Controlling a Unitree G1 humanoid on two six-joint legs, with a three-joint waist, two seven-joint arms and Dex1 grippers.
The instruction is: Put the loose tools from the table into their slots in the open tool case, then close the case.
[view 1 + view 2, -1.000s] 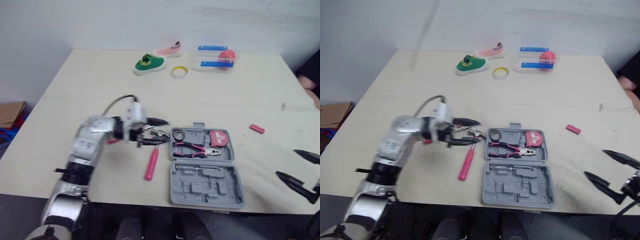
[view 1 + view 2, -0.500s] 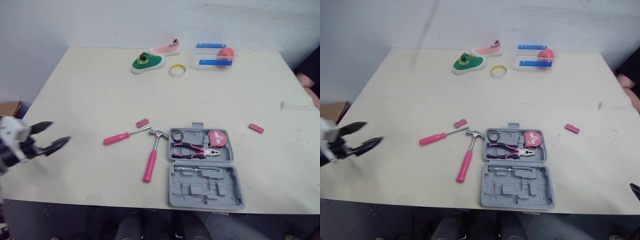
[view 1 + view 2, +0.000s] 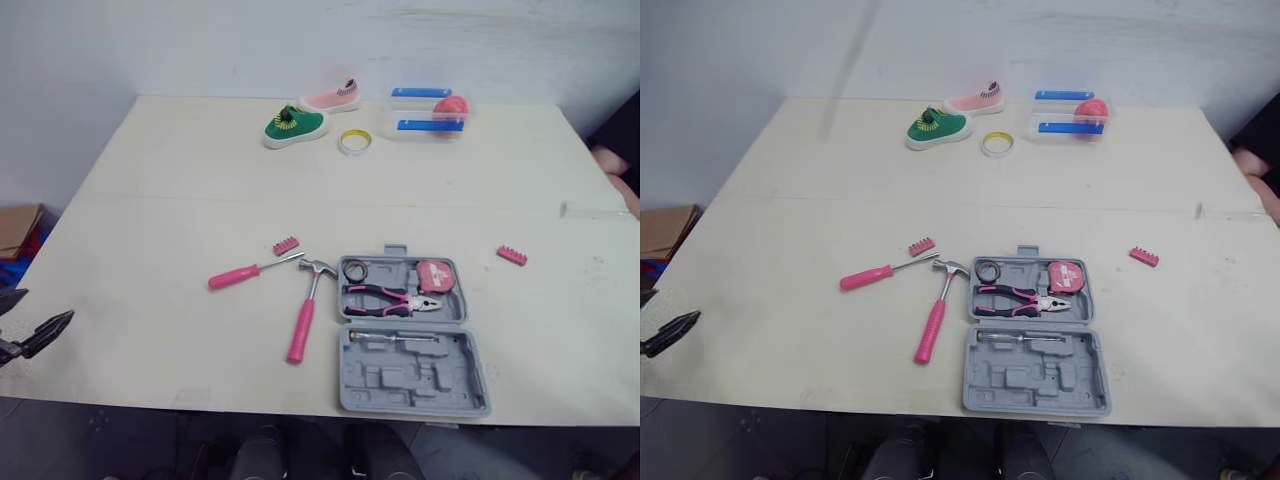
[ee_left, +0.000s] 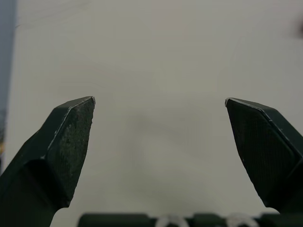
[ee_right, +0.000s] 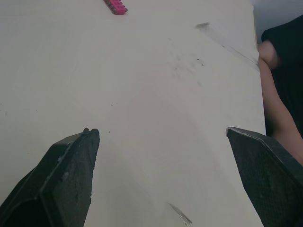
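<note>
The open grey tool case [image 3: 410,335] lies near the table's front edge, holding pink pliers [image 3: 393,298], a tape measure [image 3: 433,275] and a screwdriver [image 3: 395,340]. Left of it lie a pink hammer [image 3: 303,320], a pink screwdriver [image 3: 245,273] and a red bit holder [image 3: 286,245]. A second bit holder [image 3: 512,256] lies right of the case. My left gripper [image 3: 45,306] hangs open and empty at the table's front left corner, far from the tools. My right gripper [image 5: 163,130] is open and empty over bare table, with that second bit holder [image 5: 116,5] ahead of it.
At the back stand a green shoe [image 3: 295,124], a pink shoe [image 3: 335,97], a tape roll [image 3: 352,142] and a clear box [image 3: 430,112] with blue bars. A clear strip [image 3: 598,211] lies at the right edge. A person's arm [image 5: 279,109] rests beside that edge.
My left arm has pulled back from the hammer beside the case to the front left corner. My right gripper has drawn back from the front right corner. The tools have not moved.
</note>
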